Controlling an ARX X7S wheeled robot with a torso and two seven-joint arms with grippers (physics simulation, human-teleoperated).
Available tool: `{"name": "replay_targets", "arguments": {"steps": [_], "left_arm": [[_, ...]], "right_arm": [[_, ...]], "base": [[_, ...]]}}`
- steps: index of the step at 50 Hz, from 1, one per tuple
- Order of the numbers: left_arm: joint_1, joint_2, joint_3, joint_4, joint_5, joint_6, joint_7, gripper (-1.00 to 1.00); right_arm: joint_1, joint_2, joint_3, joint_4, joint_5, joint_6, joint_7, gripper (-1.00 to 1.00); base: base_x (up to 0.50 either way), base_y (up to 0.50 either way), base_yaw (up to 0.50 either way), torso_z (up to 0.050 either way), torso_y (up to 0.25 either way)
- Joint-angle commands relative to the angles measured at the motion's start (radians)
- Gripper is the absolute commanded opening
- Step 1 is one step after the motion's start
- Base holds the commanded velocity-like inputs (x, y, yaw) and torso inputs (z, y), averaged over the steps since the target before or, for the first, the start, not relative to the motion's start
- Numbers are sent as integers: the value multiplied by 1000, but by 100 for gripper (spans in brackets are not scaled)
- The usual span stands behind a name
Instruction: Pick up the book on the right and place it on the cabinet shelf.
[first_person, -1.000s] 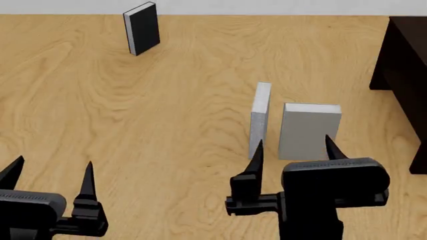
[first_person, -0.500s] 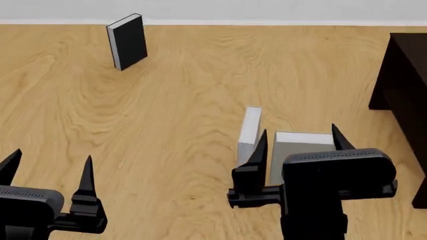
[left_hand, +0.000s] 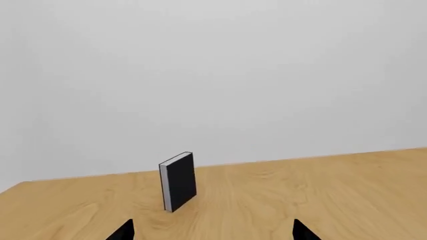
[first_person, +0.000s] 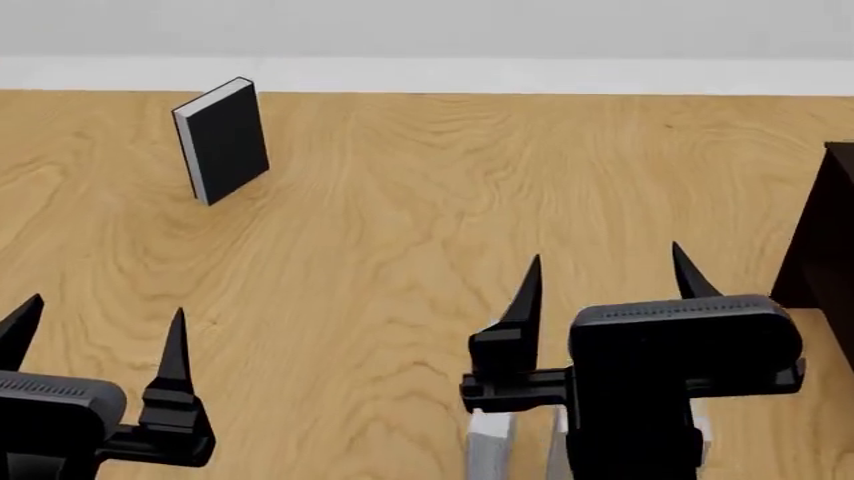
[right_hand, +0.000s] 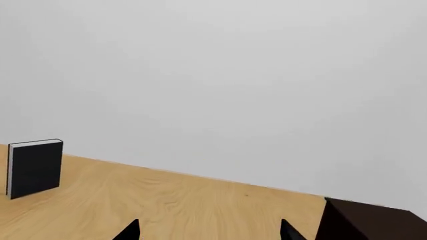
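Right hand (first_person: 607, 275) spread wide, holding nothing, above the grey book (first_person: 566, 440); paler book (first_person: 490, 440) just beside it, cabinet (first_person: 825, 260) near, black book (first_person: 222, 138) well apart.

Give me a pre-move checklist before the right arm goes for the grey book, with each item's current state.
1. Right end effector open: ok, its fingertips stand apart with nothing between them.
2. Left end effector open and empty: ok.
3. Grey book in clear sight: not ok, in the head view it is almost wholly hidden behind the right arm, and neither wrist view shows it.
4. Paler book beside it told apart: cannot tell, only a sliver shows.
5. Black book out of the way: ok, upright far off on the table.
6. Cabinet shelf in view: not ok, only a dark edge shows.
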Motion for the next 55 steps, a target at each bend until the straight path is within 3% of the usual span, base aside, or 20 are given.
{"name": "replay_targets", "arguments": {"steps": [1,24,55], "left_arm": [[-2,-8,4,3,-10,-1,-8,100],[9,-23,-3,11,-34,6,-21,100],[13,-40,-2,19,-58,13,-38,100]], "right_arm": [[0,6,1,-11,9,6,6,100],[7,11,-4,-38,26,39,16,100],[17,26,-35,-41,31,60,32,100]], "base": [[500,-43,0,0,0],[398,-91,0,0,1],[-58,-141,0,0,0]]}}
